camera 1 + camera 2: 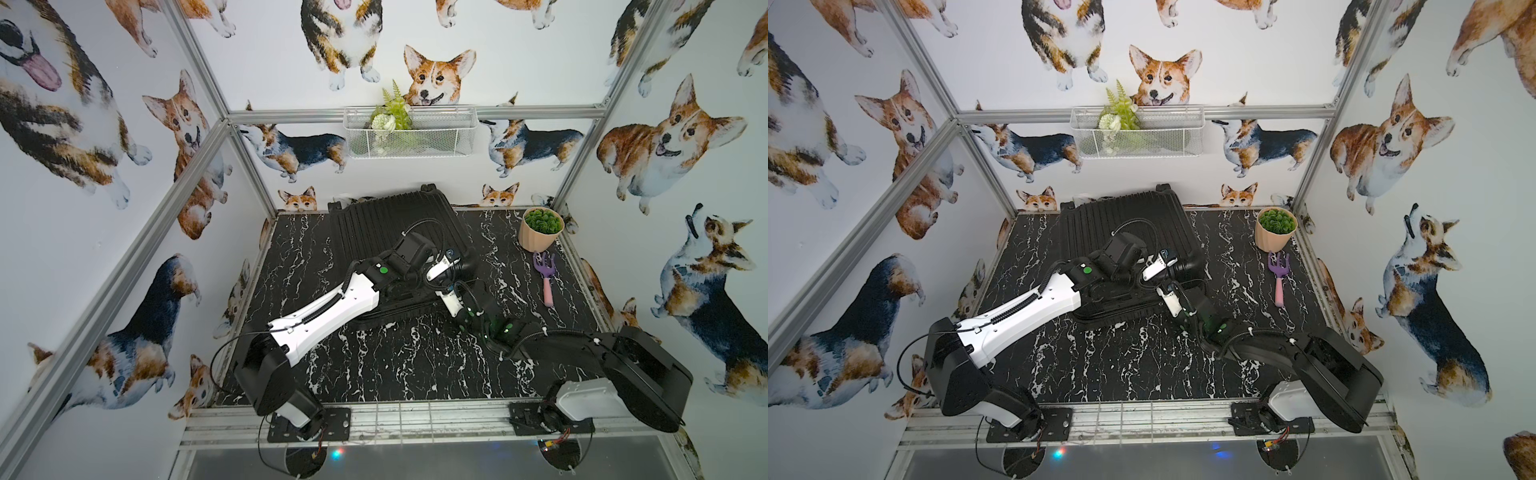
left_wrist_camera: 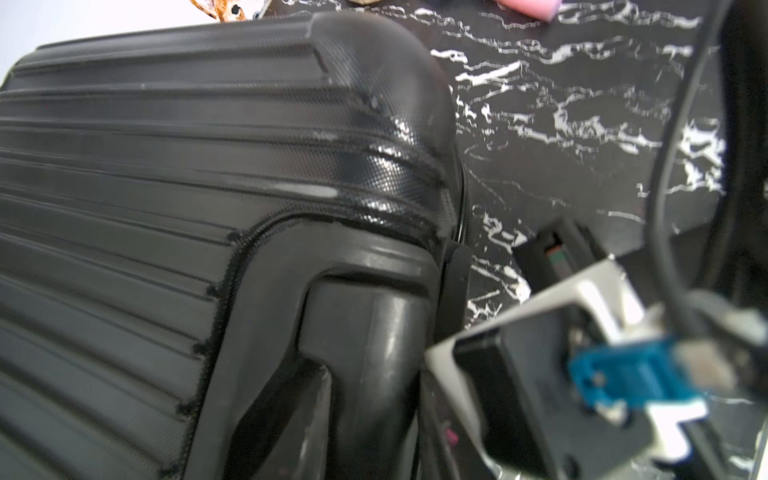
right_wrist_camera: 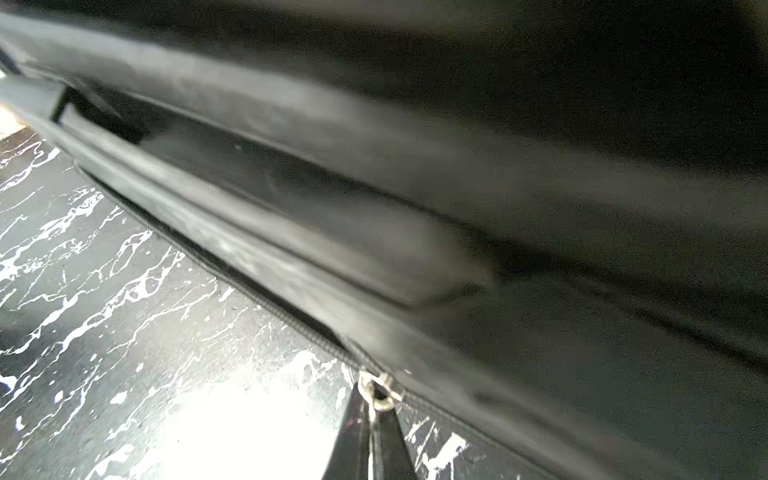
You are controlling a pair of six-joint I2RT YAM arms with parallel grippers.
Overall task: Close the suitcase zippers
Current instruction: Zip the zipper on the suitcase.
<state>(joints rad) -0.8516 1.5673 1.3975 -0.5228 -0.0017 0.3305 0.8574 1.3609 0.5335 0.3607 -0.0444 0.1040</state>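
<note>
Reaching both arms in at the small black ribbed hard-shell suitcase (image 1: 386, 224) here. It's lying flat, ribbed side up, on the black white-veined marble tabletop (image 1: 374, 357), toward the back wall, middle-ish.

My right pincer (image 3: 369, 432) is pinched fully closed at the case's near edge, close to its right-hand corner. In the right wrist view the little silver zipper slider (image 3: 380, 390) sits right at its tips, with the pull tab (image 3: 371, 412) nipped between them. The thin black zipper band (image 3: 257, 302) runs along the seam from there. Past the slider there's a dark gap between the teeth and the upper rim.

My left pincer (image 1: 455, 262) is up at that same near right corner, by the chunky black wheel housing (image 2: 365, 332), just beside the right one. Black on black though, so honestly I can't tell how wide it's open or whether it's got hold of anything.

Off to the right, well apart from the case: a peach ribbed pot of green leaves (image 1: 540, 232) and a purple hand fork with a pink handle (image 1: 546, 276).
</note>
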